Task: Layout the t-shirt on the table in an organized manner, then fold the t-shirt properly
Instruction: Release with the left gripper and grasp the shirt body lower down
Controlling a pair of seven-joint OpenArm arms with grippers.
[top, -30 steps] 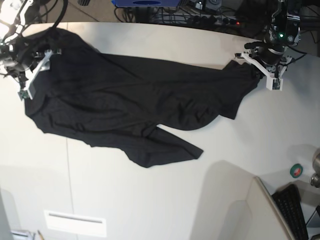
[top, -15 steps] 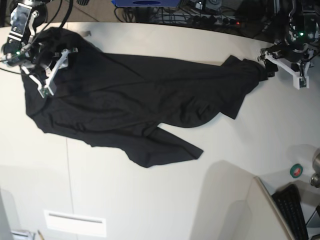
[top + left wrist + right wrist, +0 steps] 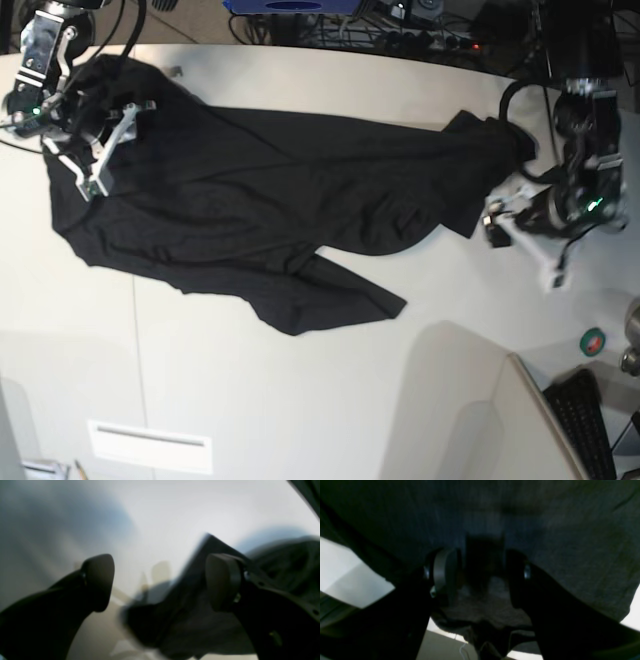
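the right gripper (image 3: pixel 480 580) pinches the t-shirt (image 3: pixel 270 210) at far left, while the left gripper (image 3: pixel 160 582) hangs spread over the table (image 3: pixel 300 400).

the t-shirt (image 3: pixel 270 215) lies spread across the table (image 3: pixel 300 400), with a vent panel (image 3: pixel 150 446) nearer the front edge.

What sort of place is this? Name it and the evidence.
Probably a robotics lab or workshop bench: a wide off-white table carries a large black cloth t-shirt, tangled cables and power strips run behind it, and a black computer keyboard sits nearby.
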